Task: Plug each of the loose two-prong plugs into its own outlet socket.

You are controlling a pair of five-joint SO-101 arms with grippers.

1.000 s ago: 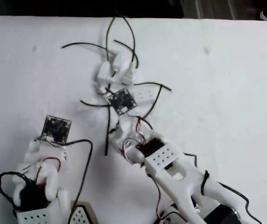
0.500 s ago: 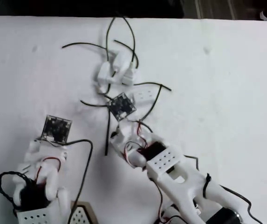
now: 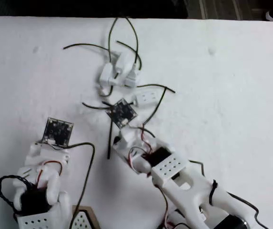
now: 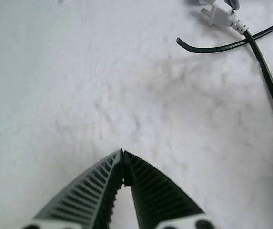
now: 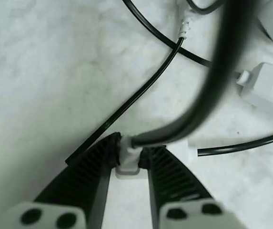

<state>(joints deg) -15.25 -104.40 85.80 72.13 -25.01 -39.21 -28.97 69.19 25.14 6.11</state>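
Your right gripper [image 5: 129, 155] is pinching a white two-prong plug [image 5: 126, 164] between its dark jaws, and the plug's thick black cord [image 5: 212, 81] rises out of the grip and arcs away over the table [image 3: 231, 95]. Since a second ago, your right arm has drawn back toward the near edge of the table. In the high view its dark camera board [image 3: 121, 113] sat right against the single white outlet socket [image 3: 146, 98]; now it is a little apart from it, and you can see more of the socket's face. The socket itself has not shifted. In the right wrist view it lies off to one side of the held plug, not touching it.

The cluster of white plugs and sockets [image 3: 118, 74] farther back on the table, with its thin black leads looping out, lies as it did before.

Your left arm has not moved. Its gripper [image 4: 123, 162] hangs over bare table with the two ribbed jaws pressed together at the tips and nothing between them. Well ahead of it, the left wrist view shows a loose white plug [image 4: 217, 12] lying on the table with its black lead [image 4: 265, 71] trailing away.
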